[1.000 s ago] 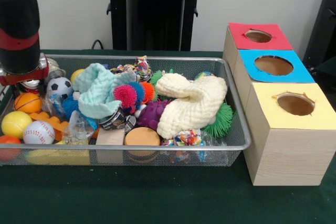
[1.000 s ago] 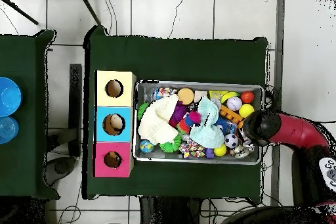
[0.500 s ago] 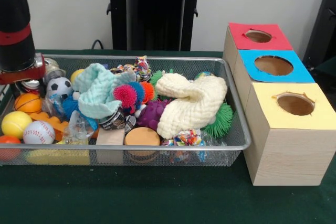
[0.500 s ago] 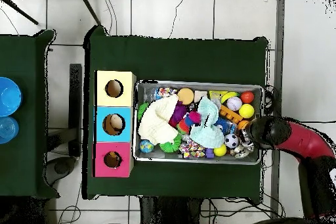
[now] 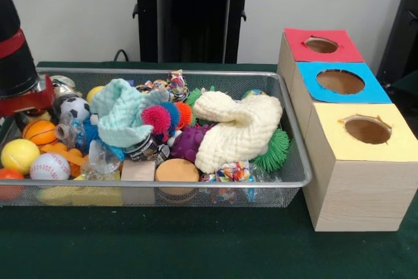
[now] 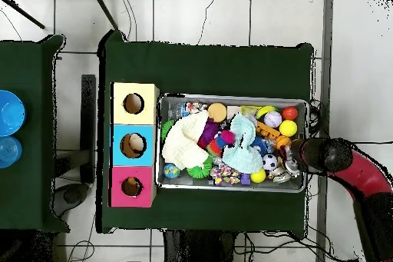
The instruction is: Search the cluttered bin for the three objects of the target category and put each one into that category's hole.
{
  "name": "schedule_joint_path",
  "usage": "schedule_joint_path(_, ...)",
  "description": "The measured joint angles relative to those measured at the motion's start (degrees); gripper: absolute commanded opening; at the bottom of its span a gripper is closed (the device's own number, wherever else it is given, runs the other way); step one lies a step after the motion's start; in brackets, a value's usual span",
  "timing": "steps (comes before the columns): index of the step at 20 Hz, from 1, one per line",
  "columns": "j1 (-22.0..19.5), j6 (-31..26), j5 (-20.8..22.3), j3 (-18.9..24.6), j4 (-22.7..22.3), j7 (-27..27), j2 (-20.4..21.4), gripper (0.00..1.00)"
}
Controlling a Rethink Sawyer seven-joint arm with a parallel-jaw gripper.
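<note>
The bin [image 5: 163,71] is a wide silver wire-mesh basket full of toys; it also shows in the overhead view [image 6: 230,97]. The red-faced hole [image 5: 321,45] is in the farthest of three wooden boxes; it also shows in the overhead view [image 6: 131,187]. My gripper [image 5: 26,99] hangs at the bin's left end in the front view, its fingers down in the bin beside a soccer ball [image 5: 75,107] and an orange ball [image 5: 40,132]. The black and red wrist hides its tips. In the overhead view the gripper [image 6: 303,155] is over the bin's right rim.
A blue-faced box [image 5: 340,82] and a yellow-faced box [image 5: 368,130] stand beside the red one. The bin holds a teal cloth [image 5: 121,115], a cream cloth [image 5: 238,129], spiky balls, a baseball [image 5: 49,166] and a yellow ball [image 5: 19,155]. The black pedestal [image 5: 192,14] stands behind.
The arm has drawn back toward the bin's end, left in the front view and right in the overhead view. The balls beside it have shifted a little.
</note>
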State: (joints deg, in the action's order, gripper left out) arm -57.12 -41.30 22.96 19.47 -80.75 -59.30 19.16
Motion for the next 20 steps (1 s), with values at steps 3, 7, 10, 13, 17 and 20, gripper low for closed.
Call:
schedule_joint_path(3,-0.41,0.25,0.14,0.78,-0.08,0.00,-1.53,1.00)
schedule_joint_path(7,0.17,-0.60,0.33,0.53,0.58,0.00,-1.48,1.00)
schedule_joint_path(10,3.26,-4.05,1.73,-1.23,3.15,0.00,-1.64,1.00)
schedule_joint_path(13,6.90,-8.57,3.48,-3.11,6.40,0.00,-2.36,1.00)
schedule_joint_path(17,11.49,-14.77,6.40,-5.03,10.08,0.00,-3.35,1.00)
schedule_joint_path(20,16.84,-22.96,10.51,-7.36,12.99,0.00,-4.91,1.00)
